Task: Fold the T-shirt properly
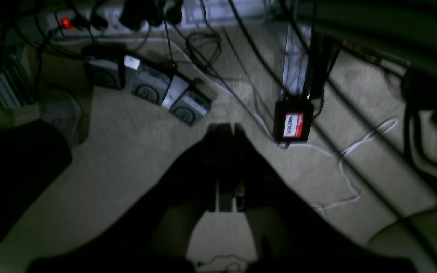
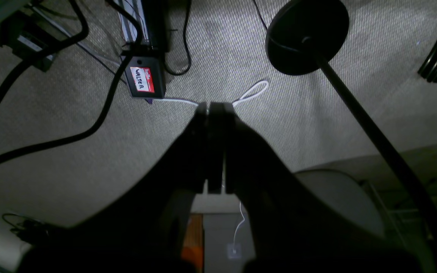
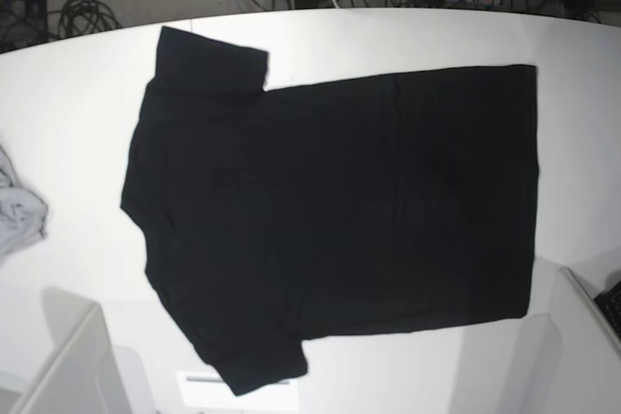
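One T-shirt [image 3: 340, 210] flat, both pincers closed

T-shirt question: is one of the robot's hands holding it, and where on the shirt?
No. The T-shirt lies spread flat on the table, untouched. The left gripper and right gripper are both shut on nothing, above the floor.

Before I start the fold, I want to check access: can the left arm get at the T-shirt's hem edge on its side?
Probably yes. The T-shirt lies flat on the white table, nothing resting on its hem. The left gripper is shut and looks down at the carpet, off the table, so it must swing in and open first.
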Robot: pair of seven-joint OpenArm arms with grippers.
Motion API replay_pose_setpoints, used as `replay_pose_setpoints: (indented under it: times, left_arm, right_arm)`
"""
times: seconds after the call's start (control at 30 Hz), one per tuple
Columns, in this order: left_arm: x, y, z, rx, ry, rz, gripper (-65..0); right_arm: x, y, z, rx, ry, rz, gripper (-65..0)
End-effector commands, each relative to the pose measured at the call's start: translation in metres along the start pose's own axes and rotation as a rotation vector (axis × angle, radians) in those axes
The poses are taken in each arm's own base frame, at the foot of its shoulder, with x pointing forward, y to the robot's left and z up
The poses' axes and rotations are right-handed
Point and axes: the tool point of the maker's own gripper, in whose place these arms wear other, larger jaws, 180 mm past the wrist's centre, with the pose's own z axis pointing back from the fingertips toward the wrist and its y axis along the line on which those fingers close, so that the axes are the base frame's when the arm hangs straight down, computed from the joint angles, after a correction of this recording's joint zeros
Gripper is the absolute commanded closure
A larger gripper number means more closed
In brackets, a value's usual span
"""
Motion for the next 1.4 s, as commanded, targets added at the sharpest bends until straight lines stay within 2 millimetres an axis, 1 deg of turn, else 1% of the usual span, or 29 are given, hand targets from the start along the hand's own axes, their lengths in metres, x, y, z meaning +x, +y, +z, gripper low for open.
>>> replay_pose_setpoints:
  times: [0.0, 0.03, 0.07, 0.13, 0.2, 0.27, 0.3, 0.37, 0.43, 0.5, 0.53, 0.63, 0.77, 0.8, 0.83, 0.87, 0.97, 1.03, 1.1, 1.13, 1.17, 1.23, 1.3, 1.37]
  left_arm:
    - [-0.015, -0.001, 0.002, 0.000, 0.019, -0.002, 0.0]
    - [-0.013, -0.001, 0.004, 0.000, -0.005, -0.001, 0.0]
    - [-0.018, -0.001, 0.006, 0.000, -0.021, -0.002, 0.0]
    - [-0.024, 0.009, 0.012, 0.013, -0.065, -0.021, 0.0]
    - [-0.031, 0.012, 0.018, 0.015, -0.084, -0.029, 0.0]
    - [-0.039, 0.013, 0.023, 0.016, -0.094, -0.037, 0.0]
    - [-0.042, 0.021, 0.026, 0.027, -0.099, -0.046, 0.0]
    - [-0.046, 0.032, 0.033, 0.040, -0.113, -0.053, 0.0]
    - [-0.043, 0.044, 0.041, 0.056, -0.143, -0.071, 0.0]
    - [-0.041, 0.050, 0.051, 0.062, -0.178, -0.085, 0.0]
    - [-0.037, 0.054, 0.056, 0.067, -0.202, -0.089, 0.0]
    - [-0.033, 0.060, 0.072, 0.072, -0.247, -0.109, 0.0]
    - [-0.030, 0.057, 0.088, 0.062, -0.287, -0.122, 0.0]
    - [-0.029, 0.059, 0.092, 0.064, -0.295, -0.130, 0.0]
    - [-0.031, 0.062, 0.095, 0.068, -0.296, -0.139, 0.0]
    - [-0.031, 0.061, 0.098, 0.065, -0.301, -0.142, 0.0]
    - [-0.030, 0.064, 0.109, 0.064, -0.321, -0.160, 0.0]
    - [-0.028, 0.068, 0.121, 0.064, -0.341, -0.184, 0.0]
    - [-0.025, 0.066, 0.134, 0.055, -0.367, -0.198, 0.0]
    - [-0.022, 0.064, 0.142, 0.050, -0.386, -0.199, 0.0]
    - [-0.014, 0.066, 0.150, 0.058, -0.414, -0.196, 0.0]
    - [-0.004, 0.075, 0.167, 0.087, -0.454, -0.181, 0.0]
    - [0.011, 0.085, 0.184, 0.120, -0.506, -0.172, 0.0]
    - [0.024, 0.090, 0.201, 0.143, -0.553, -0.163, 0.0]
  right_arm:
    - [-0.012, -0.003, 0.001, -0.011, 0.005, 0.004, 0.0]
    - [-0.013, -0.003, 0.003, -0.011, -0.012, 0.006, 0.0]
    - [-0.015, -0.003, 0.005, -0.013, -0.027, 0.008, 0.0]
    - [-0.023, -0.003, 0.009, -0.013, -0.041, 0.007, 0.0]
    - [-0.030, -0.009, 0.012, -0.023, -0.047, 0.008, 0.0]
    - [-0.040, -0.011, 0.015, -0.025, -0.045, 0.010, 0.0]
    - [-0.043, -0.013, 0.016, -0.028, -0.047, 0.011, 0.0]
    - [-0.051, -0.013, 0.020, -0.029, -0.053, 0.011, 0.0]
    - [-0.054, -0.013, 0.025, -0.029, -0.072, 0.012, 0.0]
    - [-0.055, -0.022, 0.034, -0.052, -0.102, -0.025, 0.0]
    - [-0.051, -0.026, 0.039, -0.064, -0.128, -0.048, 0.0]
    - [-0.049, -0.040, 0.056, -0.095, -0.179, -0.075, 0.0]
    - [-0.048, -0.056, 0.079, -0.133, -0.192, -0.097, 0.0]
    - [-0.049, -0.060, 0.085, -0.142, -0.195, -0.100, 0.0]
    - [-0.048, -0.063, 0.092, -0.149, -0.202, -0.099, 0.0]
    - [-0.044, -0.064, 0.098, -0.153, -0.216, -0.096, 0.0]
    - [-0.041, -0.070, 0.117, -0.171, -0.230, -0.100, 0.0]
    - [-0.038, -0.070, 0.129, -0.181, -0.247, -0.128, 0.0]
    - [-0.033, -0.078, 0.144, -0.206, -0.274, -0.150, 0.0]
    - [-0.029, -0.079, 0.151, -0.214, -0.295, -0.158, 0.0]
    - [-0.026, -0.081, 0.157, -0.221, -0.312, -0.160, 0.0]
    - [-0.017, -0.081, 0.171, -0.226, -0.352, -0.155, 0.0]
    - [-0.005, -0.082, 0.185, -0.232, -0.396, -0.149, 0.0]
    - [0.006, -0.083, 0.195, -0.237, -0.423, -0.145, 0.0]
